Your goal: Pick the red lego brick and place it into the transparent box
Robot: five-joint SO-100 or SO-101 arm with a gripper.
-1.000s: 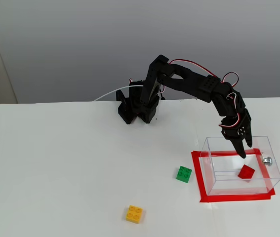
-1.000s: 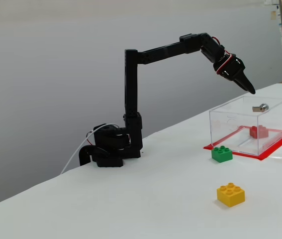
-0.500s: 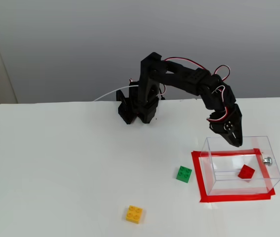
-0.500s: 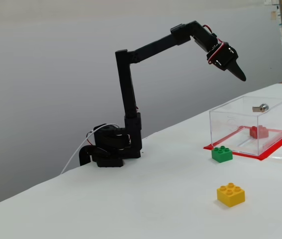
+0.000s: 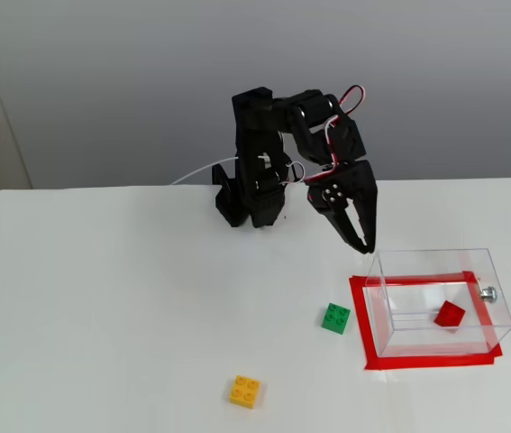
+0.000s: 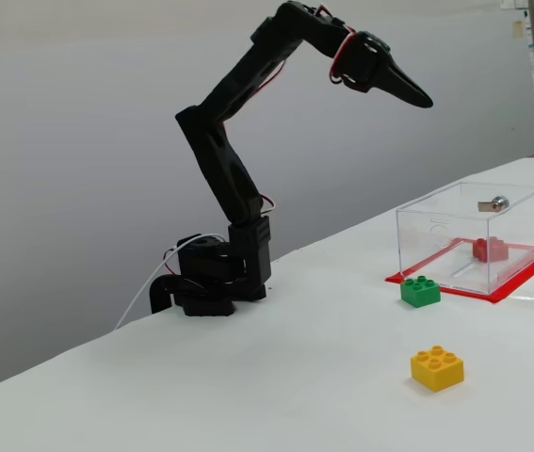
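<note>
So the red lego brick [image 5: 450, 314] is sitting on the floor of the transparent box [image 5: 390, 307], over toward the side with the little silver knob [image 5: 488, 292]. From the side angle you can see it through the clear wall [image 6: 490, 250], resting flat on the bottom. The box stands on a red tape outline [image 5: 360, 316] on the white desk [image 5: 102, 307].

The tool [image 5: 367, 244] is up in the air, empty, well clear of the box and off to its left in the higher fixed view. In the side view [image 6: 421, 99] the fingers look pinched down to a single point, so basically closed on nothing.

Green brick [image 5: 334, 318] sits just left of the tape, yellow brick [image 5: 244, 391] is farther out toward the front of the desk.
</note>
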